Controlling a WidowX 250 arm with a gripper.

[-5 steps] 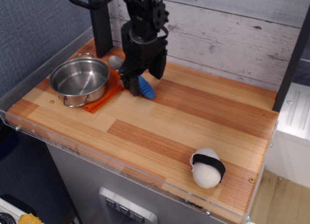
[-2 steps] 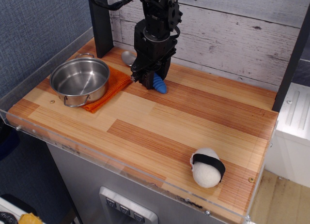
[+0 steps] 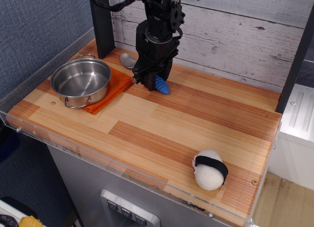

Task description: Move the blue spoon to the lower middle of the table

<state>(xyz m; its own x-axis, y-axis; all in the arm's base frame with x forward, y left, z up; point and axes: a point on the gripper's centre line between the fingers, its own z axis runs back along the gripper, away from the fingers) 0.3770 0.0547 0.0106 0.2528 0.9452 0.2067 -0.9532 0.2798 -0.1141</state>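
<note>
The blue spoon lies near the back of the table (image 3: 196, 119), right of the pot. Its ribbed blue handle (image 3: 161, 85) sticks out to the lower right from under my gripper (image 3: 148, 79). Its silver bowl (image 3: 128, 60) shows to the upper left, just above the orange cloth's corner. The black gripper comes down at a slight tilt over the spoon's middle with its fingers closed around it. The spoon is at or just above the wood; I cannot tell which. The contact itself is hidden by the gripper body.
A steel pot (image 3: 81, 82) stands on an orange cloth (image 3: 116, 88) at the left. A white plush ball with a black band (image 3: 210, 169) lies at the front right. A black post (image 3: 102, 21) rises at the back left. A clear acrylic rim (image 3: 127, 175) edges the table.
My gripper has moved right and slightly back with the spoon, off the orange cloth's edge onto bare wood. In the last half second it has hardly moved.
</note>
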